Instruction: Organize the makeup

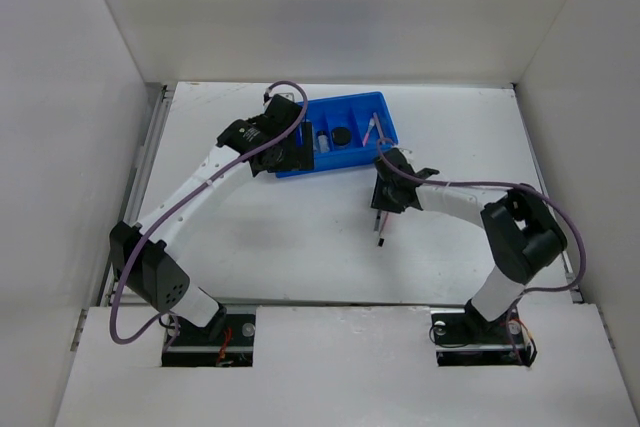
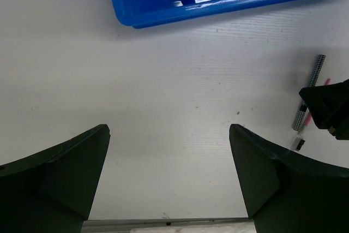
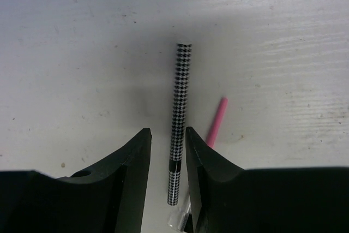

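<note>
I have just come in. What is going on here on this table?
Two robot arms are sorting makeup into a blue tray, which already holds a black jar. The right pincer is low over a checkered pencil lying on the table, one finger on each side, with a gap, so not clamped. A pink pencil lies just beside it. The left pincer hangs wide open and empty near the tray.
</note>
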You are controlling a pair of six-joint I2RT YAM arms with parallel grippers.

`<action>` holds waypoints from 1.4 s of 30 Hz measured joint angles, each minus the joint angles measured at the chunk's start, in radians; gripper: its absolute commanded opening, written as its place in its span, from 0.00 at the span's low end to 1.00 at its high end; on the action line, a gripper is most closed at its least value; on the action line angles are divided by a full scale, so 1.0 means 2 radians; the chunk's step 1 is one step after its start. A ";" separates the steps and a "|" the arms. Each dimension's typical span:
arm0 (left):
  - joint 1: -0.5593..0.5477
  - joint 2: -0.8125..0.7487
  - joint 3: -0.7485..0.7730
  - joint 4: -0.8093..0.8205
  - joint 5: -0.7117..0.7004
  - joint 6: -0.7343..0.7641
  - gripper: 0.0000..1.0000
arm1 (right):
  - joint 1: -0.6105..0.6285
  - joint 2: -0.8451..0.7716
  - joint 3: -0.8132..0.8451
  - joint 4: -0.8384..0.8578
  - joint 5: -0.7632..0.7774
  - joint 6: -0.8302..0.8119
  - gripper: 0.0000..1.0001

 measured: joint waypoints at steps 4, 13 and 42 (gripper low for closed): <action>0.000 0.000 -0.002 0.000 0.000 0.000 0.89 | 0.004 0.018 0.003 0.016 0.009 0.003 0.37; 0.000 0.000 -0.002 0.000 0.000 0.000 0.89 | 0.034 0.043 0.029 0.010 0.065 0.007 0.11; 0.000 -0.019 -0.002 0.000 0.000 0.003 0.89 | -0.057 0.192 0.471 -0.111 0.150 -0.107 0.11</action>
